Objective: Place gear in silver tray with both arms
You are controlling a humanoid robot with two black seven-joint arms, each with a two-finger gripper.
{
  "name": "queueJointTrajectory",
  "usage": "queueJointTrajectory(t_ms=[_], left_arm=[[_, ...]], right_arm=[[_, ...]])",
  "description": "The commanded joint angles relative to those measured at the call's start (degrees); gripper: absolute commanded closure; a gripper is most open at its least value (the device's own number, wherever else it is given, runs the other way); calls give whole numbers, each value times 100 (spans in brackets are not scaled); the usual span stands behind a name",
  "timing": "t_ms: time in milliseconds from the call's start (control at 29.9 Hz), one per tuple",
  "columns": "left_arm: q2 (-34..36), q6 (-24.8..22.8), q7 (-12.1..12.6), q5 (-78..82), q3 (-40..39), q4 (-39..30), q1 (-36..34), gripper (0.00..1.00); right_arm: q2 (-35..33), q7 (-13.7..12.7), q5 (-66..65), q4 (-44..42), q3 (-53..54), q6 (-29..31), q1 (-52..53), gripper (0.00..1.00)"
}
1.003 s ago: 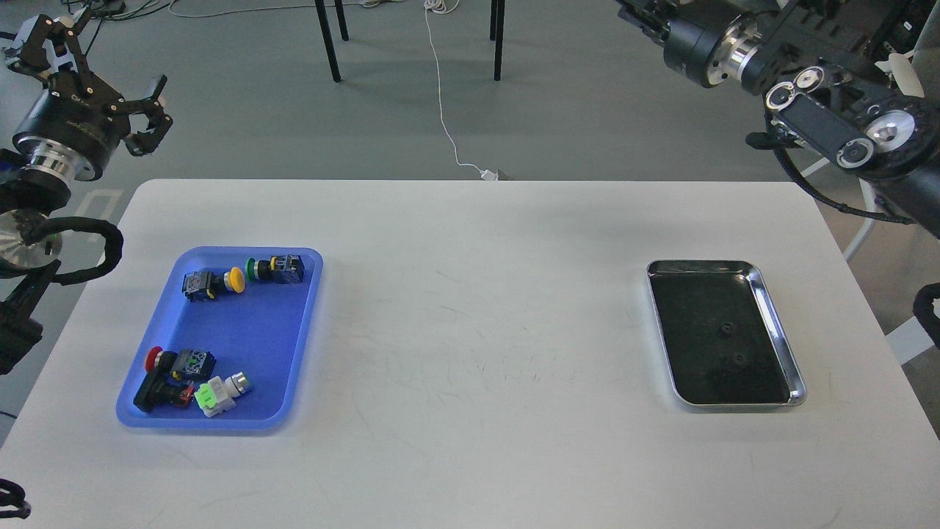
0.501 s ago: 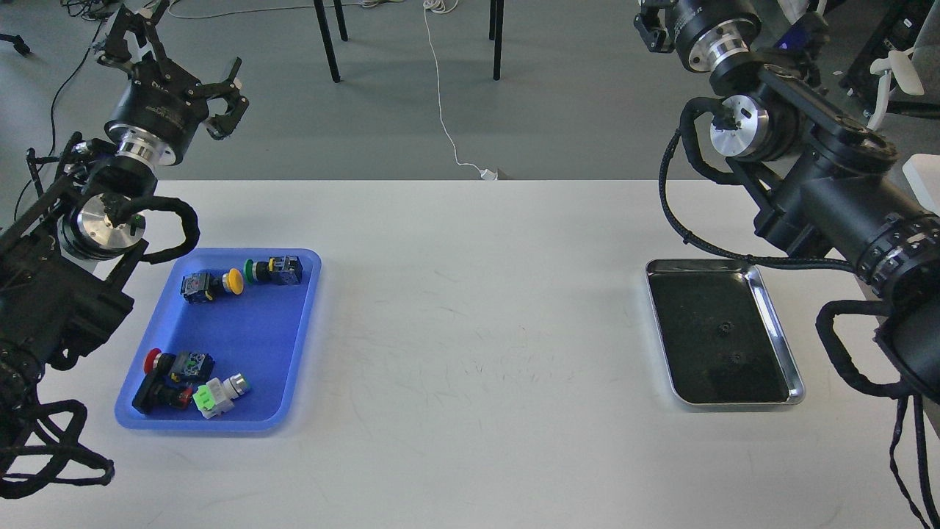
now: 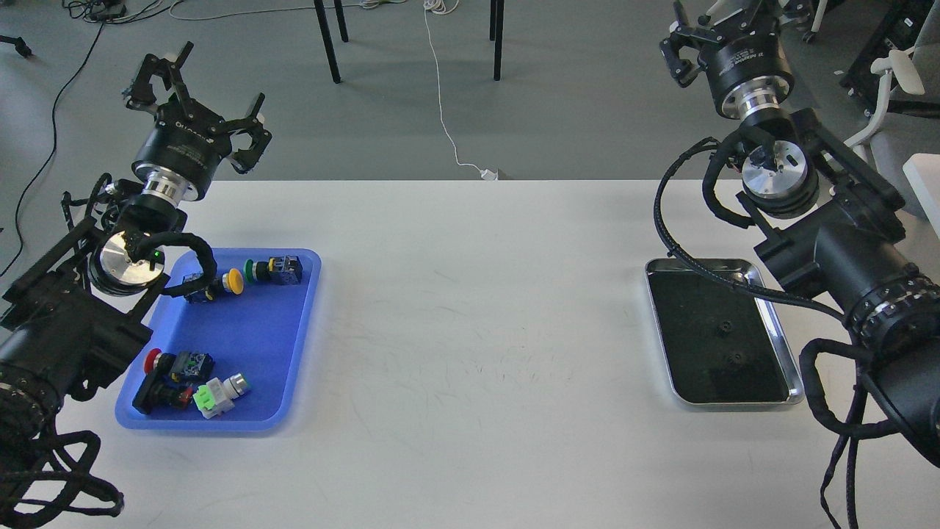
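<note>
The silver tray lies on the right side of the white table. Two faint round marks show on its dark bottom. My left gripper is raised above the table's far left edge, behind the blue tray; its fingers are spread and empty. My right gripper is raised high beyond the table's far right edge, behind the silver tray. It is partly cut off by the top of the view, and its visible fingers are spread and empty.
A blue plastic tray on the left holds several push-button switches, such as a yellow one, a green one and a red one. My right arm's cable hangs over the silver tray's far edge.
Both arms have swung inward over the table. The left gripper moved right and down toward the blue tray's far side; the right gripper moved right and down into view.
</note>
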Motion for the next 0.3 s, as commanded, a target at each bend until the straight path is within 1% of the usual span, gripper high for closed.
queueJointTrajectory(t_ms=[0,134,201,267], left_arm=[[-34,26,-7,-15,-51,-5,84,2],[-34,18,1,-24,-60,-5,295,2],[-34,-5,1,-24,-60,-14,331,2],[-34,-5,1,-24,-60,-14,331,2]], right_arm=[[-11,9,-1,-1,5,55,-154,1],[-28,-9,-10,-9,-92,73,-286,1],[-90,17,-10,60,-101,160,-356,1],[-212,44,-10,122,-101,379,-409,1]])
